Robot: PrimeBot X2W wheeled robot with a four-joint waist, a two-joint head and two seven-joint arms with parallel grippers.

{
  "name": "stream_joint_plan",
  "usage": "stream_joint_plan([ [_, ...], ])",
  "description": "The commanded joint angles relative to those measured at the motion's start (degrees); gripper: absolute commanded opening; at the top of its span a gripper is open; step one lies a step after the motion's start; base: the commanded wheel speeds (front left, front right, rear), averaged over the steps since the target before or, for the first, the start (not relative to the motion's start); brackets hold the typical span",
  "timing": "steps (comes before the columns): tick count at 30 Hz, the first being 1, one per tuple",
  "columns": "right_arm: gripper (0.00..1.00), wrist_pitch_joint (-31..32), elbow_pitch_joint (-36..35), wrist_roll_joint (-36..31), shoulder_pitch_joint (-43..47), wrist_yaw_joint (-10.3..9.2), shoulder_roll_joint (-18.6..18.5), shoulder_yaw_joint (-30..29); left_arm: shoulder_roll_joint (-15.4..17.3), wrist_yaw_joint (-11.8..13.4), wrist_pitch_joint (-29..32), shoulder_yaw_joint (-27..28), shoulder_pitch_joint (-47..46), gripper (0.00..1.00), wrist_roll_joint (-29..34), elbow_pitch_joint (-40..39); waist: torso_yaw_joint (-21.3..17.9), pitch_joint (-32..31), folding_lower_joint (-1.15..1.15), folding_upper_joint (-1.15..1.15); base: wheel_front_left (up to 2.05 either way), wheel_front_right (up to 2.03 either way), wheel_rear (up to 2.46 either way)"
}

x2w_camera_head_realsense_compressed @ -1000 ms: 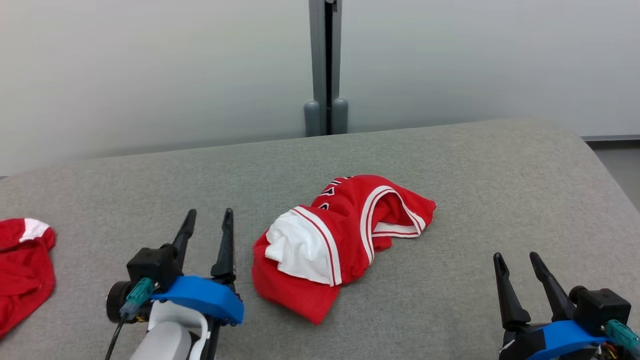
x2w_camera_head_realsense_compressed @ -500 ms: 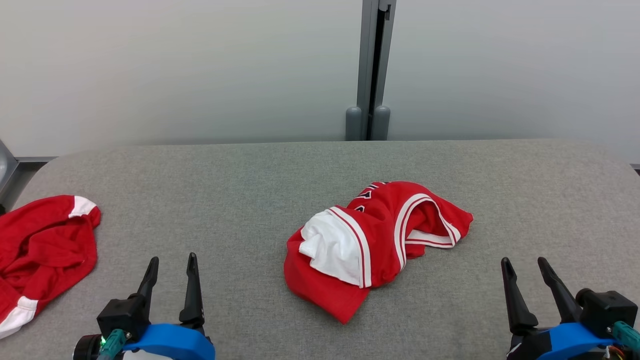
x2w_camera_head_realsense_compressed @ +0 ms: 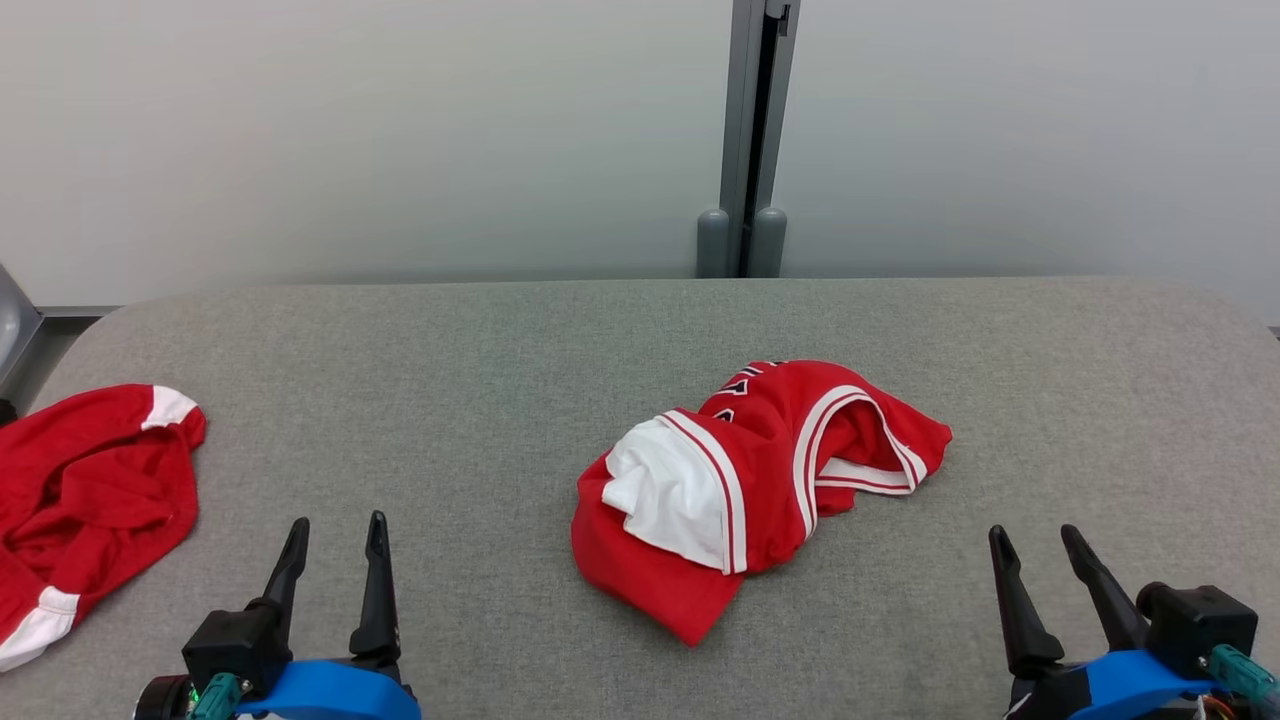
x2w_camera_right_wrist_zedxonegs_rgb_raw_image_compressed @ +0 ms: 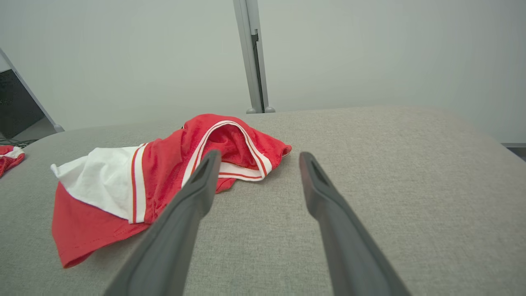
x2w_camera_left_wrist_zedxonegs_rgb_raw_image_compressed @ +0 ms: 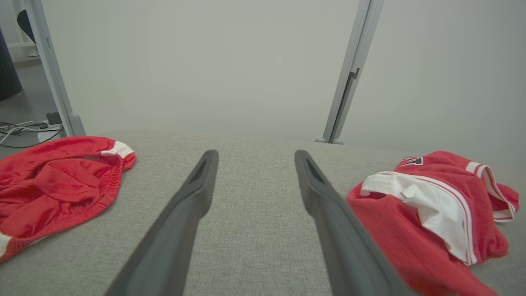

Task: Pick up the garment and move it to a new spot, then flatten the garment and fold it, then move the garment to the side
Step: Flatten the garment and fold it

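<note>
1. One red-and-white garment (x2w_camera_head_realsense_compressed: 760, 490) lies crumpled at the middle of the bench (x2w_camera_head_realsense_compressed: 480, 360), between my hands, touching neither.
2. My left hand (x2w_camera_head_realsense_compressed: 337, 520) and right hand (x2w_camera_head_realsense_compressed: 1032, 530) stand with fingers apart, empty.
3. I judge it light, limp, unbreakable; I would pinch the striped trim (x2w_camera_head_realsense_compressed: 803, 450).

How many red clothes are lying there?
2. One crumpled red-and-white garment lies in the middle of the grey surface. The other red garment lies at its left edge, partly cut off by the picture.

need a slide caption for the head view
Crumpled red jersey on the grey table, another red garment far left; left gripper and right gripper empty, jaws open
</note>
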Motion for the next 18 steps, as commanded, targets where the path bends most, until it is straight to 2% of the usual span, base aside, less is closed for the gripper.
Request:
stream_joint_plan([
  [1,1.0,0.31,0.36,0.44,-0.34,0.03,-0.31,0.31,-0.1,-0.3,-0.28,0.34,0.26,1.0,0.31,-0.32,0.09,0.1,0.0,0.0,0.0,0.0,0.0],
  [9,1.0,6.12,5.91,0.07,-7.87,0.03,-0.33,-0.2,-0.5,-1.29,-0.28,0.26,-0.89,1.0,1.55,-0.63,1.38,1.04,0.0,0.0,0.0,0.0,0.0],
  [15,1.0,10.36,17.23,0.45,-17.79,0.03,-0.3,-3.21,-0.64,-1.98,-0.28,-0.42,-2.54,1.0,2.37,-2.17,3.39,4.37,0.0,0.0,0.0,0.0,0.0],
  [16,1.0,10.36,17.23,0.45,-17.79,0.03,-0.3,-3.21,-0.64,-1.98,-0.28,-0.42,-2.54,1.0,2.37,-2.17,3.39,4.37,0.0,0.0,0.0,0.0,0.0],
  [18,1.0,10.96,23.71,0.78,-22.43,0.03,-0.31,-4.51,-0.76,-2.09,-0.27,-0.74,-3.54,1.0,2.75,-3.03,4.42,6.55,0.0,0.0,0.0,0.0,0.0],
])
